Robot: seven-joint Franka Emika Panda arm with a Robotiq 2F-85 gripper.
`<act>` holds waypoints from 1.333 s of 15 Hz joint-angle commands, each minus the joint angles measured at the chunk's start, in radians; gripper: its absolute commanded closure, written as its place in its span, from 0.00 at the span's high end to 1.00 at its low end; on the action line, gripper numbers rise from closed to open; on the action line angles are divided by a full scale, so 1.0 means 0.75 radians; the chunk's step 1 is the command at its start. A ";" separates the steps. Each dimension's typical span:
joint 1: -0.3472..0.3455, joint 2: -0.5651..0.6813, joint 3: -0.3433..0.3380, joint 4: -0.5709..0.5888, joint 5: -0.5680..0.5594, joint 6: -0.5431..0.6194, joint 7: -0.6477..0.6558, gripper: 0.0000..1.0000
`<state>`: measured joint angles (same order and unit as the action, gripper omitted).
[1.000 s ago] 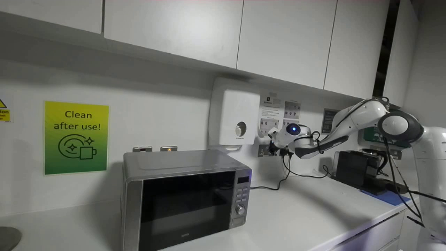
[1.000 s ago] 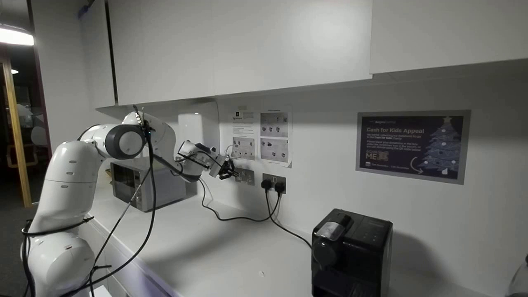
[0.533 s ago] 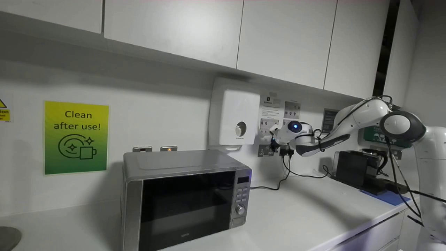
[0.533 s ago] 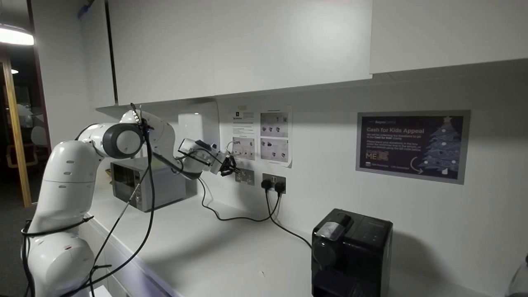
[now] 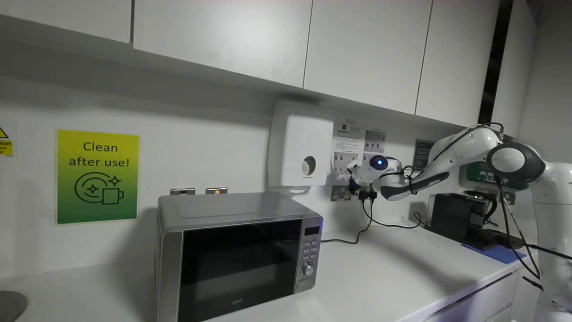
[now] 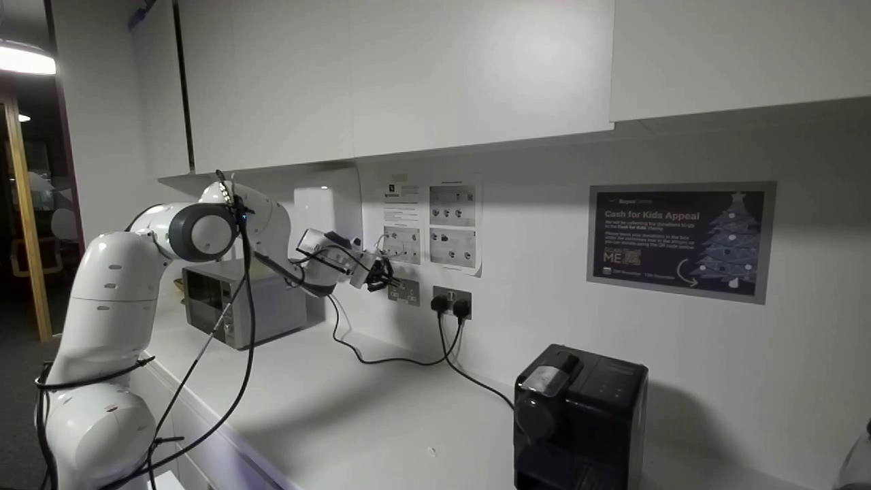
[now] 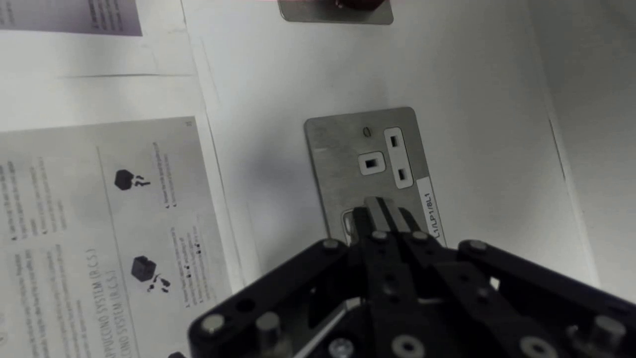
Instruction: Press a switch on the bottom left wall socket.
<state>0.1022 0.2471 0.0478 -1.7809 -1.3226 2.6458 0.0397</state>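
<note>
The bottom left wall socket appears as a grey metal double socket plate, in both exterior views (image 5: 338, 194) (image 6: 407, 295) and large in the wrist view (image 7: 338, 149). One white-rimmed outlet shows clearly there. My gripper (image 7: 381, 200) is shut and empty, its fingertips in front of the plate's middle. A pale rounded switch outline (image 7: 348, 223) shows just left of the fingers. The fingers hide the rest of the plate. In an exterior view the fingertips (image 6: 397, 281) are at the plate's upper left part. I cannot tell whether they touch it.
A second grey socket (image 6: 452, 303) holds two black plugs with cables. Posters (image 6: 452, 224) hang above. A white wall dispenser (image 5: 299, 143) and a silver microwave (image 5: 241, 250) stand to one side, a black coffee machine (image 6: 582, 415) to the other. Cupboards (image 6: 476, 75) overhang.
In both exterior views my gripper has shifted slightly right along the wall and a little up, exposing more of the socket plate in an exterior view. It has moved very little in the last half second.
</note>
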 commanded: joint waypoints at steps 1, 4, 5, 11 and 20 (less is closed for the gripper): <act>-0.004 0.007 -0.006 0.026 -0.013 0.001 -0.023 0.00; 0.000 0.019 -0.004 0.035 -0.013 -0.001 -0.020 0.00; 0.002 0.023 -0.005 0.040 -0.019 -0.002 -0.015 0.00; 0.007 0.056 -0.006 0.083 -0.026 -0.013 -0.009 0.00; 0.009 0.110 -0.007 0.134 -0.024 -0.022 -0.011 0.00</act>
<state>0.1047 0.3176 0.0469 -1.7122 -1.3249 2.6434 0.0398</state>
